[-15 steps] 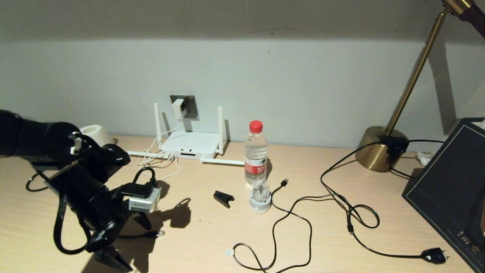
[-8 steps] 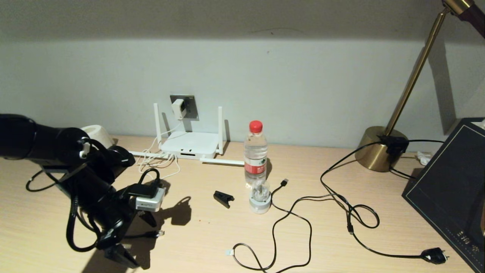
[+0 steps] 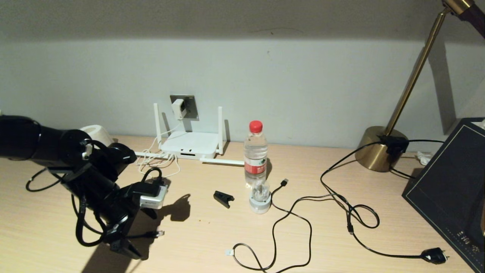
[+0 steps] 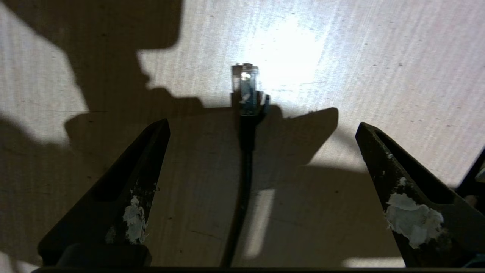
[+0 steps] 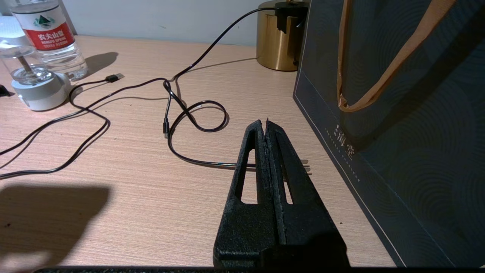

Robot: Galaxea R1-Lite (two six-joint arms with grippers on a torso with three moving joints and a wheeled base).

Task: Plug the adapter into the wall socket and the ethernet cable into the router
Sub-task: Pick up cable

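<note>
Left claw wide open, empty, straddling ethernet cable flat on surface, ready to grasp. Adapter seated in wall socket above router. Right claw closed, empty, parked.

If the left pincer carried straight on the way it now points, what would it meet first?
Most likely the ethernet cable, which lies on the desk between the open left pincer's fingers; how far above it they hang is unclear.

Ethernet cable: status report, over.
Left gripper open, straddling ethernet cable, connector flat on desk. Right gripper shut, empty. Adapter in wall socket. Nothing in the way.
</note>
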